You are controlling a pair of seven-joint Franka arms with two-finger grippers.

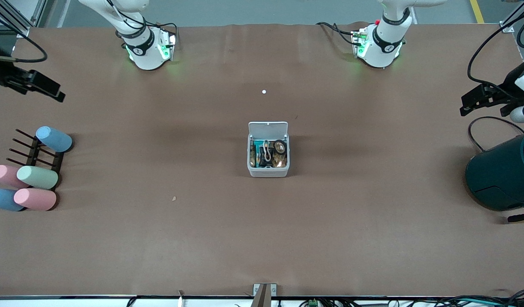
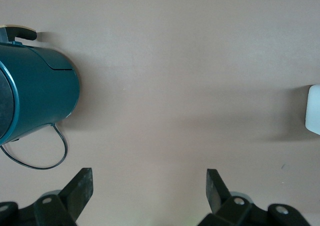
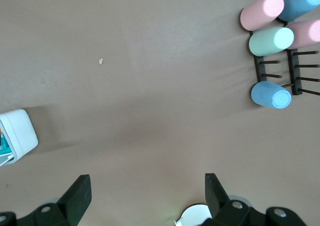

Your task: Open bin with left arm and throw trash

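Observation:
The small white-grey bin [image 1: 268, 172] stands mid-table with its lid [image 1: 268, 128] raised. Inside lie a beige rubber band [image 1: 267, 152], a black tape roll [image 1: 280, 146] and a dark crumpled wrapper [image 1: 263, 161] among other scraps. My left gripper [image 1: 464, 108] is open and empty, up at the left arm's end of the table over bare cloth beside the teal drum; its wrist view [image 2: 150, 186] shows the bin's edge [image 2: 313, 116]. My right gripper [image 1: 59, 94] is open and empty, up at the right arm's end; its wrist view [image 3: 147, 191] shows a bin corner [image 3: 20, 131].
A large dark teal drum [image 1: 501, 170] lies at the left arm's end, also in the left wrist view [image 2: 35, 91]. Pastel cups on a black rack [image 1: 36, 175] sit at the right arm's end [image 3: 272, 41]. A white dot [image 1: 264, 91] and a crumb [image 1: 174, 198] lie on the cloth.

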